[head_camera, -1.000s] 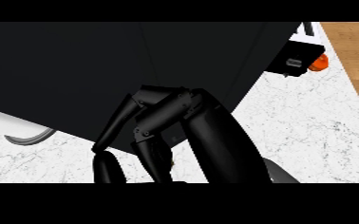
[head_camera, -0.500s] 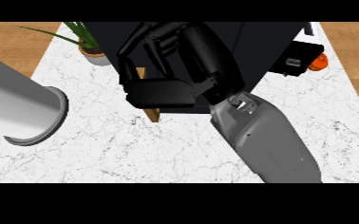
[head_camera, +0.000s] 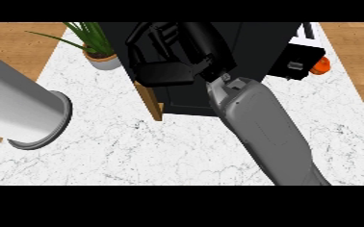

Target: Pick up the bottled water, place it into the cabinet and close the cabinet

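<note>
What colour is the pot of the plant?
White, seen in the head view: the pot stands on the counter.

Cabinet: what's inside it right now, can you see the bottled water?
The cabinet's dark door is shut, so its inside is hidden. The right hand is in front of the door and covers part of it. No bottled water is visible; whether it sits behind the door cannot be told.

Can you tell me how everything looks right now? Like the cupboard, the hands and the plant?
cabinet: dark, standing on the counter; wooden door edge showing at its lower left, door shut.
right hand: up against the cabinet's front, fingers curled.
left hand: out of view; only its grey forearm shows.
plant: upright in its pot.
bottled water: not visible.
</note>
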You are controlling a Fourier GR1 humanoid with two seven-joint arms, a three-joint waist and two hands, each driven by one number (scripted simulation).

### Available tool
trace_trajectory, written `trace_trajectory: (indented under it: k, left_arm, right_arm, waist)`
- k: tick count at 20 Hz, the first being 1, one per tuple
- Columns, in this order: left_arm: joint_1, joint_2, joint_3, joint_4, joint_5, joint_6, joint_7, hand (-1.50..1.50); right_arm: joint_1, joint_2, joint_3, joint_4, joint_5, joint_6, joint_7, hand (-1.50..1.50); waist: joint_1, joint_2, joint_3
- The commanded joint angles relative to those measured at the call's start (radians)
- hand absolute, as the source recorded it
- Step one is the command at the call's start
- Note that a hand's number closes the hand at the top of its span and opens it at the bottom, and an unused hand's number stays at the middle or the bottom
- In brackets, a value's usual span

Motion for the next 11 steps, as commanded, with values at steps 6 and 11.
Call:
trace_trajectory:
  k: [6,11]
  left_arm:
    - [-0.047,0.018,0.001,0.012,0.016,-0.013,0.033,1.50]
    - [-0.074,0.013,-0.009,-0.044,0.023,0.041,0.067,1.50]
  right_arm:
    - [-0.045,-0.055,-0.087,0.256,0.020,-0.017,-0.053,1.50]
    - [-0.051,-0.053,-0.080,0.292,0.010,-0.002,-0.107,1.50]
  waist:
    - [0.012,0.056,-0.009]
    - [0.017,0.059,-0.007]
